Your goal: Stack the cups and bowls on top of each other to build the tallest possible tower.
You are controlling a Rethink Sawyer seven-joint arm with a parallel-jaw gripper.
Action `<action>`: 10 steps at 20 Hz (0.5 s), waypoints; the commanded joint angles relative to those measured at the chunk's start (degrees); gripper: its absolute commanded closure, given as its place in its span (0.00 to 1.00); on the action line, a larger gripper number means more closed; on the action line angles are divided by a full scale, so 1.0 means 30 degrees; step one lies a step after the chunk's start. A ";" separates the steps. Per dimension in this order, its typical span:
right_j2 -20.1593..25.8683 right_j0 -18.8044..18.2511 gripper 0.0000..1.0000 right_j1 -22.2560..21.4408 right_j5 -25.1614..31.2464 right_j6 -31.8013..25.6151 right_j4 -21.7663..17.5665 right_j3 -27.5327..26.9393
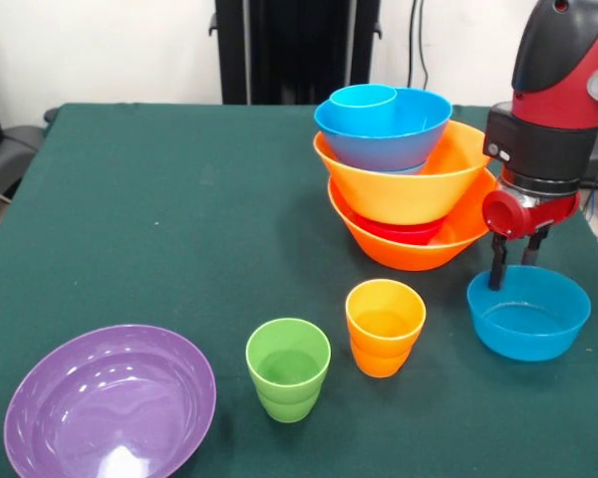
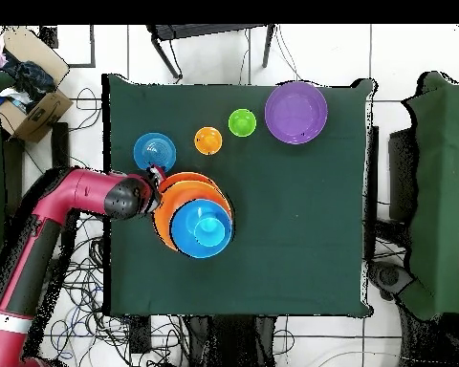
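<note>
Tower [image 1: 404, 189] stands at the robot-side half of the green table [image 1: 159, 219], leaning slightly. Its base is a large orange bowl [image 1: 419, 249]; a small red bowl [image 1: 399, 231] sits inside it, a second large orange bowl [image 1: 399, 194] rests on the red one, then a large blue bowl [image 1: 389, 134], with the rim of another blue bowl just visible beneath it. A blue cup [image 1: 363, 100] sits inside the top bowl, against its rim. All pieces are glossy, smooth plastic with round rims.

Beside the tower's base, a small blue bowl [image 1: 529, 312] stands upright and empty. The gripper [image 1: 513, 264] hangs directly over this bowl's far rim; its two dark fingers [image 1: 497, 264] point downward, set a narrow gap apart, with nothing held between them. Whether a fingertip touches the rim cannot be told.

In the front view, an orange cup [image 1: 384, 327] and a green cup [image 1: 288, 369] stand upright and empty, near each other but apart, at the table's camera side. A wide purple bowl [image 1: 110, 403] rests empty at the corner, well apart from the tower.

The red and black arm [image 2: 76, 196] reaches in from the table's side in the overhead view, its wrist close against the tower. A cardboard box [image 2: 32, 96] sits on the floor off the table.
</note>
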 commanded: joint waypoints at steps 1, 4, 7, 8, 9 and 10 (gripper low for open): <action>0.1983 -0.0277 0.00 0.0433 0.0148 0.2970 0.0161 -0.1038; 0.2326 -0.0098 0.00 0.0305 -0.0524 0.2472 0.0125 -0.0978; 0.2566 -0.0018 0.00 0.0204 -0.0914 0.1910 0.0125 -0.1006; 0.2587 0.0000 0.00 0.0202 -0.1048 0.1883 0.0082 -0.1007; 0.2612 0.0016 0.00 0.0222 -0.1064 0.1839 0.0086 -0.1019; 0.2594 0.0027 0.00 0.0230 -0.0977 0.1759 0.0103 -0.1034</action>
